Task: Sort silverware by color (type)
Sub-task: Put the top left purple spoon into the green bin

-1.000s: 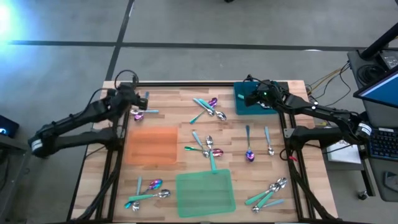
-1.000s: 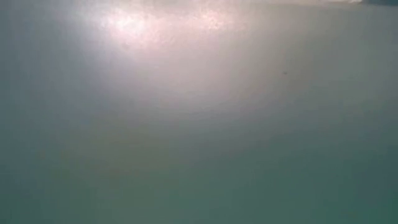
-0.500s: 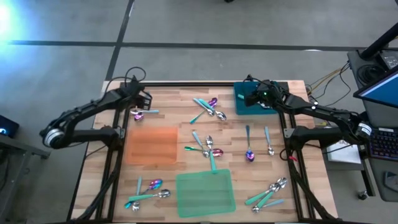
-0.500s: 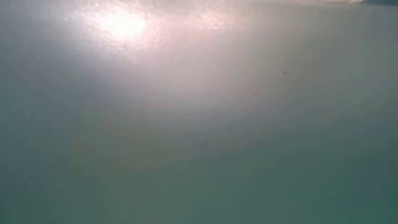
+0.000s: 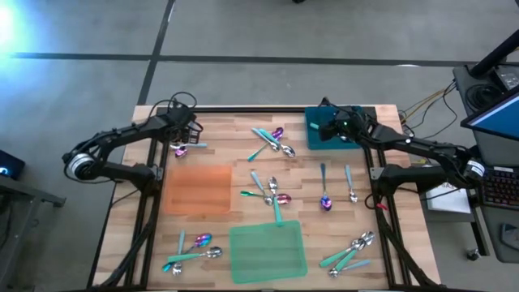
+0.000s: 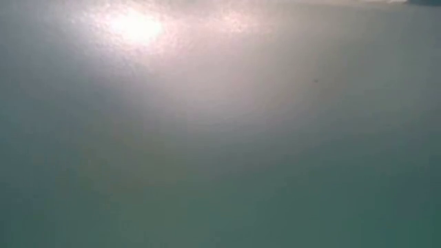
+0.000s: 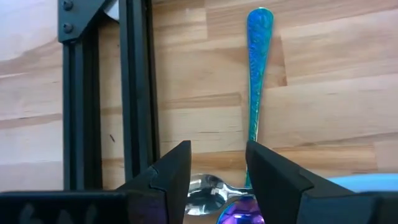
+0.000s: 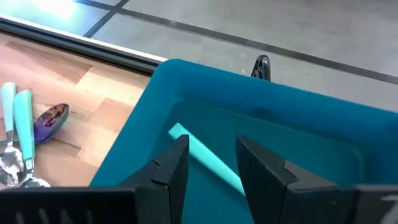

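Observation:
Silverware lies scattered on the wooden table (image 5: 227, 142): small spoons with silver or purple heads and teal or pale blue handles. My left gripper (image 7: 217, 163) stands open over a small cluster at the far left (image 5: 182, 148). There a blue-green handle (image 7: 256, 74) lies on the wood, with a silver head (image 7: 204, 190) and a purple head (image 7: 239, 214) just below the fingertips. My right gripper (image 8: 208, 163) hangs open inside the teal bin (image 8: 261, 118) at the far right. A teal handle (image 8: 202, 155) on the bin's floor runs under its fingers.
An orange mat (image 5: 199, 188) and a green mat (image 5: 268, 251) lie flat, left of centre and near centre. Spoon clusters lie at far centre (image 5: 272, 142), centre (image 5: 272, 193), right (image 5: 326, 199), near left (image 5: 190, 247) and near right (image 5: 350, 251). A black frame rail (image 7: 137, 93) runs beside my left gripper.
My left gripper has come down toward the spoon cluster at the far left and shifted slightly toward the table's near edge, tipping to point more steeply down. Its arm has swung in behind it.

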`<state>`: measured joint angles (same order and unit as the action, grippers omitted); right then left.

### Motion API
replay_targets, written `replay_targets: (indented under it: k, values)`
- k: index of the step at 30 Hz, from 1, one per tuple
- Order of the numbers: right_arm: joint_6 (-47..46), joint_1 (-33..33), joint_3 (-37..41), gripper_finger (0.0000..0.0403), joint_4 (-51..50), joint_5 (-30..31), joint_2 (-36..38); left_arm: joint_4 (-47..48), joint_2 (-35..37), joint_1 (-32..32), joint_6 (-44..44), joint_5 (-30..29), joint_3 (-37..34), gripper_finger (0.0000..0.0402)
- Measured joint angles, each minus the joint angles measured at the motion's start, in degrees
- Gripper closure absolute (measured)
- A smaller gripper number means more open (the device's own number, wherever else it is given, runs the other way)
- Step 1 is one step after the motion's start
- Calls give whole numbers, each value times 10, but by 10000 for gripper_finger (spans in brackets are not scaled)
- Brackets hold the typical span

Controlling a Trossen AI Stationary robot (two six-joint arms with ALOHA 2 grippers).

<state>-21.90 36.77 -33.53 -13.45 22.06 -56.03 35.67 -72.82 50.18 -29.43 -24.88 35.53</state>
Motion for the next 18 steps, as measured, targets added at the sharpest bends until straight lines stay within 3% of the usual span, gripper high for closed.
replay_targets:
  k: [12, 18]
  values:
    - [-1, 0, 17, 284, 0, 0, 0, -51, -63, -10, -5, 58, 0, 263]
    - [0, 0, 17, 281, 0, 0, 0, -67, -87, -17, -11, 25, 2, 263]
